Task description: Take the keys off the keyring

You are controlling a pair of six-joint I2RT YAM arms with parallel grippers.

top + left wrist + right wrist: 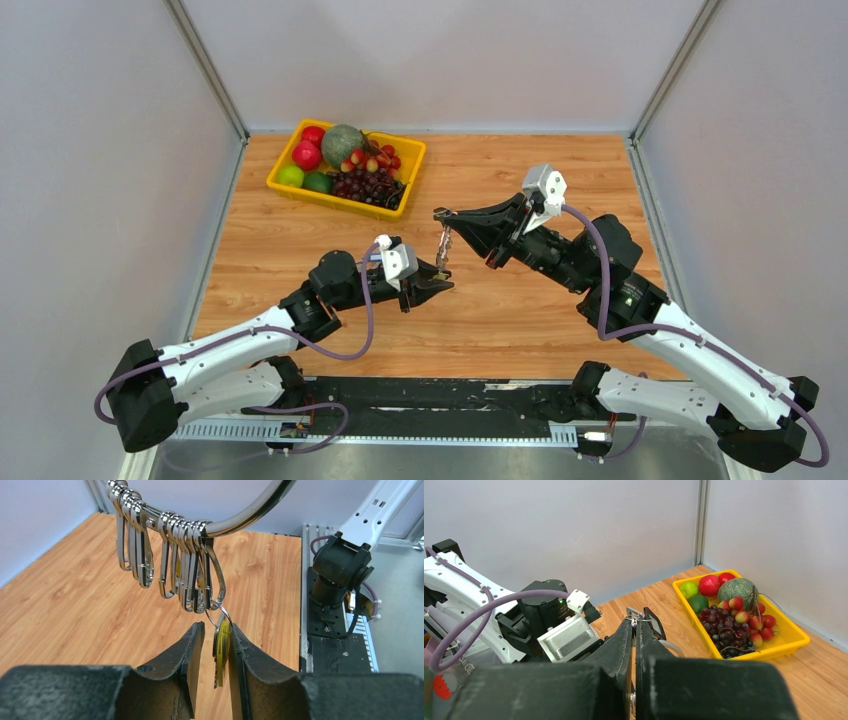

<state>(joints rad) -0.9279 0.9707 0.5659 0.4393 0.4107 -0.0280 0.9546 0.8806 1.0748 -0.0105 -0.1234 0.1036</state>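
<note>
My right gripper [441, 213] is shut on the keyring [444, 240] and holds it above the table's middle, with the keys hanging down. In the right wrist view its fingertips [638, 626] pinch thin silver wire. In the left wrist view the thick silver loop [250, 510] arcs overhead, carrying several silver clips [190, 565]. A yellow-headed key [223, 645] hangs from the last clip between the fingers of my left gripper [216, 630]. The jaws stand open around it, and the key lies against the right finger.
A yellow tray [330, 200] of fruit stands at the back left and also shows in the right wrist view [794, 626]. Grey walls enclose the wooden table [560, 320]. The right arm's base [340, 575] stands at the near edge.
</note>
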